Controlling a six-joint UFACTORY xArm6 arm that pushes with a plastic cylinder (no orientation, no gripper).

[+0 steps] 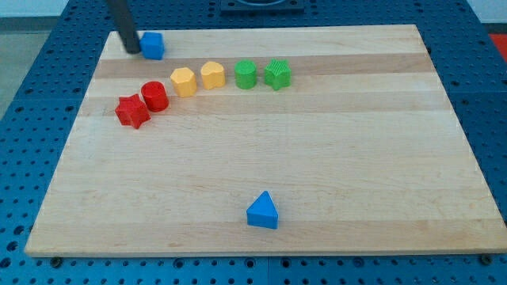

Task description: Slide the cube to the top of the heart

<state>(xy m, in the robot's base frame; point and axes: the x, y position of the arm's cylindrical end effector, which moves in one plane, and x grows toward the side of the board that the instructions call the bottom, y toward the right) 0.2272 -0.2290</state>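
The blue cube (152, 45) sits near the board's top left corner. My tip (131, 51) is right at the cube's left side, touching it or nearly so. The yellow heart (212, 75) lies to the lower right of the cube, in the middle of a curved row of blocks. The cube is well apart from the heart, up and to its left.
The row runs from a red star (132, 112) and red cylinder (154, 96) through a yellow hexagon-like block (183, 81) to a green cylinder (245, 74) and green star (277, 74). A blue triangle (262, 211) lies near the bottom edge of the wooden board (356, 158).
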